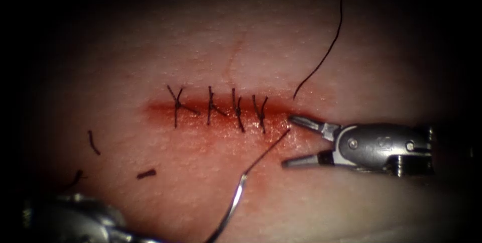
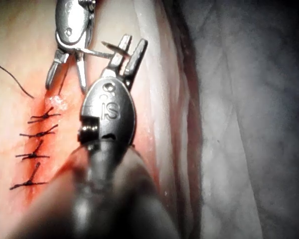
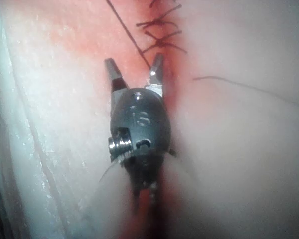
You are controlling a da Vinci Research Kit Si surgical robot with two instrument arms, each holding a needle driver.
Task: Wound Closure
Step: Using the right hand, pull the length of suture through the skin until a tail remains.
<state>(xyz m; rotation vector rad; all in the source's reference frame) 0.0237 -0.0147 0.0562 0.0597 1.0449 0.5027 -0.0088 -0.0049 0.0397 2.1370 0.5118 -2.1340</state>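
Observation:
The tissue has a horizontal red cut closed by several dark stitches. My right tool lies at the cut's right end, open, with nothing between its jaws. The curved needle lies free of the tissue in front of the cut and runs off the lower edge. Its thread rises from the needle's end into the tissue at the cut's right end. The left tool's body sits low on the left. In the left wrist view my left tool is shut on the needle.
A long free thread tail curls up and away from just behind the cut's right end. Short cut ends of thread lie on the tissue at the front left. Red fluid stains the skin around the cut.

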